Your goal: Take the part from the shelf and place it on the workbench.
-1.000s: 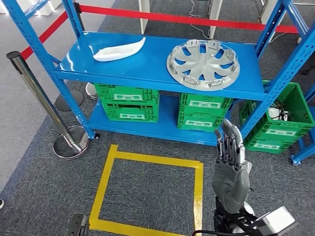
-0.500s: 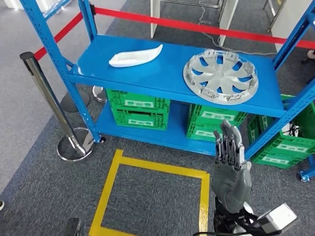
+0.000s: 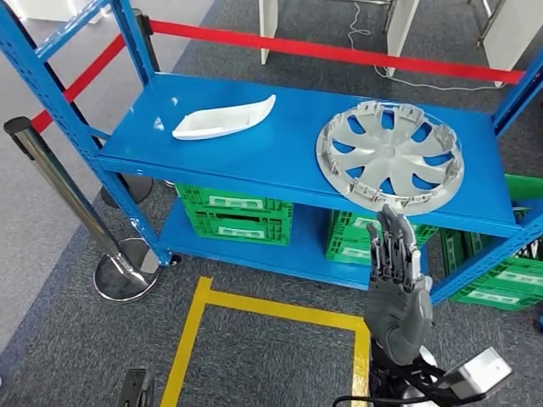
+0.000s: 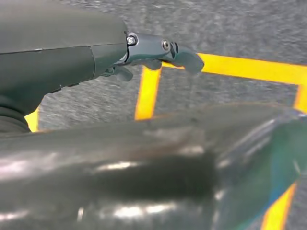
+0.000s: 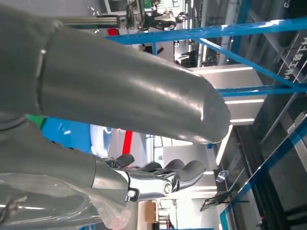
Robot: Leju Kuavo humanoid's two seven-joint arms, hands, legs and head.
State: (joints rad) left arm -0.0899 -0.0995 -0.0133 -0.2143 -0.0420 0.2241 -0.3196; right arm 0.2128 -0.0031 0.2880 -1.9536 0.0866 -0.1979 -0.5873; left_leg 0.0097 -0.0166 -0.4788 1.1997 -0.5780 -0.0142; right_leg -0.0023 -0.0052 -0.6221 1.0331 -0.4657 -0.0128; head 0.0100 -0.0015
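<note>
right hand (image 3: 397, 288) is being held upright, empty, fingers straight and close together | silver wheel cover (image 3: 389, 156) and white part (image 3: 223, 119) are being borne by blue shelf (image 3: 291, 148) | left hand (image 4: 159, 50): finger state cannot be told

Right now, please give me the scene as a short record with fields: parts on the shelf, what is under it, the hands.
upper shelf: blue, holds two parts
white part: lies flat toward the shelf's left
wheel cover: silver, lies flat toward the right
lower shelf: green crates
floor: yellow tape outline on grey carpet
right hand: raised before the shelf, fingers straight, holds nothing
left hand: low over the tape, holds nothing
</note>
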